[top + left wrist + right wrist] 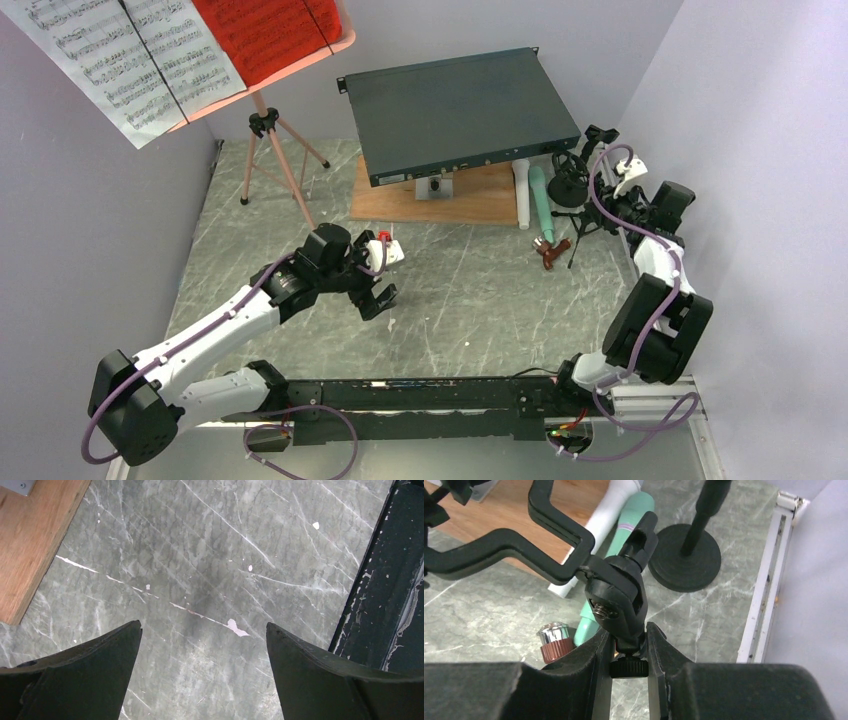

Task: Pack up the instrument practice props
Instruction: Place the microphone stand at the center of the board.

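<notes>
The salmon-pink tripod music stand (268, 125) stands at the far left and carries white sheet music (130, 55) and a red page (265, 35). A white tube (521, 195) and a mint tube (540, 205) lie side by side at the far right, also in the right wrist view (594, 527) (629, 517). The black round-based mic stand (568, 190) (686, 560) stands just beyond them. My right gripper (592, 203) (629, 640) is shut on a black swivel clamp holder (619, 590), just above its knob. My left gripper (375, 295) (204, 630) is open and empty over the marble table.
A dark grey rack-mount box (460, 110) rests tilted on a wooden board (480, 200) (30, 540) at the back. A red-brown piece with a chrome cap (550, 250) (553, 642) lies by the mint tube. A white rail (769, 580) runs along the right wall. A black base rail (390, 580) runs along the near edge.
</notes>
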`<state>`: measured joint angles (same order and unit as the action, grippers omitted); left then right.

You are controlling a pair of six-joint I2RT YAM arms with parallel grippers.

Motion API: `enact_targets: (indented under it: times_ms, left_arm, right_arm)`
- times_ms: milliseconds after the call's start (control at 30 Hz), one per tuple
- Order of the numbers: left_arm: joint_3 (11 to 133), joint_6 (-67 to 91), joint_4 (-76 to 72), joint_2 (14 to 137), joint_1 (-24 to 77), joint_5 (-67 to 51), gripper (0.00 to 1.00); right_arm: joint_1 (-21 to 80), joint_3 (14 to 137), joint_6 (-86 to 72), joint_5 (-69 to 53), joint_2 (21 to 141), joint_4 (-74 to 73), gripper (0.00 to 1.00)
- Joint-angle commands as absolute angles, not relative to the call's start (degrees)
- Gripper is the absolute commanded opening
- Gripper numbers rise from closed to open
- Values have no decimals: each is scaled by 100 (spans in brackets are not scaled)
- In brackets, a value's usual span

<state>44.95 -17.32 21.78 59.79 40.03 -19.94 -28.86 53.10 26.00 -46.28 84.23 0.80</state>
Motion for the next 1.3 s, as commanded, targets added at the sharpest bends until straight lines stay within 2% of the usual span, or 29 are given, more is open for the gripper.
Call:
enact_targets:
  times_ms: [0, 133, 200, 267, 333, 433, 633, 800, 1000, 1267]
  left_arm:
    - [4579, -1833, 2136, 5801, 3966, -1999, 99]
    - [4588, -1838, 2145, 5801, 3962, -2030, 99]
    - [4588, -1837, 2145, 5788, 3969, -2030, 100]
    - [4580, -1837, 2145, 5768, 3965, -2022, 99]
    - [4579, -1839, 2149, 5751, 3968, -2013, 99]
    - [4585, -1833, 2148, 5735, 3968, -2037, 100]
    - [4632, -1724, 2221, 5713, 3964, -2083, 100]
    - [4741, -1537, 2299, 5702, 3953, -1877, 99]
    - [4874, -1295, 2370, 5892, 3856, -1742, 99]
    - [4873, -944, 2169, 5755, 3048, -1023, 99]
  right_arm:
    - [-2927, 5294, 2362, -4404, 8485, 768, 9]
    - [-2916, 5386, 2556, -4338, 8668, 386, 28]
    - [-2924, 5473, 2586, -4158, 8693, 145, 47]
    - [-2937, 5450, 2658, -4109, 8541, 22, 59]
    - [-2973, 5298, 2681, -4092, 8251, 18, 68]
    - [-3111, 5162, 2740, -4201, 7849, -283, 76]
    - [-3379, 5230, 3380, -4313, 7155, -1682, 85]
    - [-3516, 5101, 3900, -4485, 6424, -2633, 86]
    - [-3456, 5570, 4431, -5363, 6406, -4431, 87]
    - [-2126, 5318, 3848, -5582, 6146, -4276, 88]
